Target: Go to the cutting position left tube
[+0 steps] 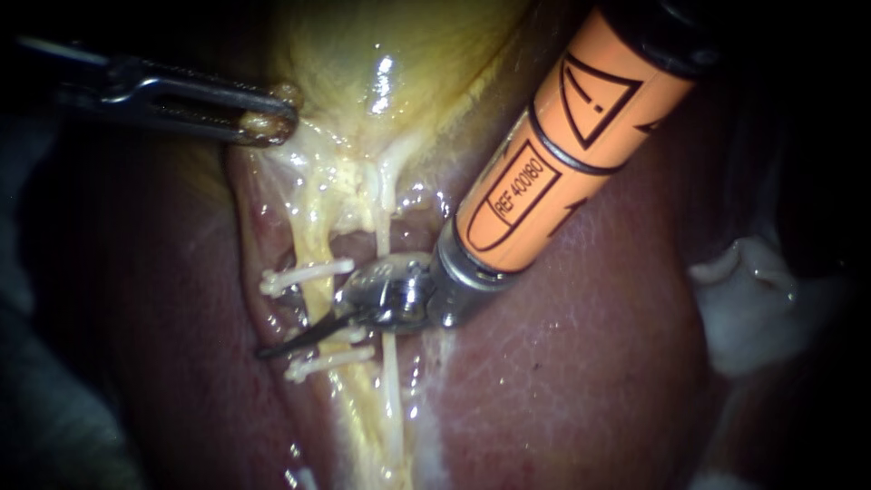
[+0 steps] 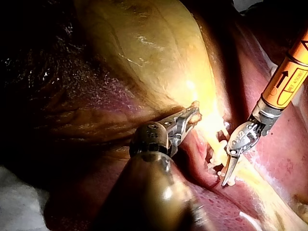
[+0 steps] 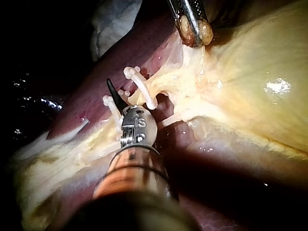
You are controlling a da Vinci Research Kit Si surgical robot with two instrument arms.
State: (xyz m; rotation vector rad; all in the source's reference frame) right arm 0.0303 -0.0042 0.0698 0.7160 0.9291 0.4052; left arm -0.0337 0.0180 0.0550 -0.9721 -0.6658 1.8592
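My right instrument (image 1: pixel 307 321), on an orange shaft, comes in from the upper right. Its thin blades are closed together. The dark blades lie across the yellow left tube (image 1: pixel 313 245), between an upper white clip (image 1: pixel 304 275) and a lower white clip (image 1: pixel 327 361). A thinner pale right tube (image 1: pixel 390 381) runs just beside the blades' hinge. My left instrument (image 1: pixel 268 122) enters from the upper left, jaws shut on a fold of the yellow gallbladder (image 1: pixel 381 82), which it holds taut. The left wrist view shows the same grip (image 2: pixel 192 115) and blade (image 2: pixel 228 173).
Dark red liver (image 1: pixel 562 363) surrounds the tubes on both sides. A pale white lump (image 1: pixel 753 299) lies at the right edge. In the right wrist view the blade (image 3: pixel 114 94) rises beside the clips and white cloth (image 3: pixel 115 24) lies beyond the liver.
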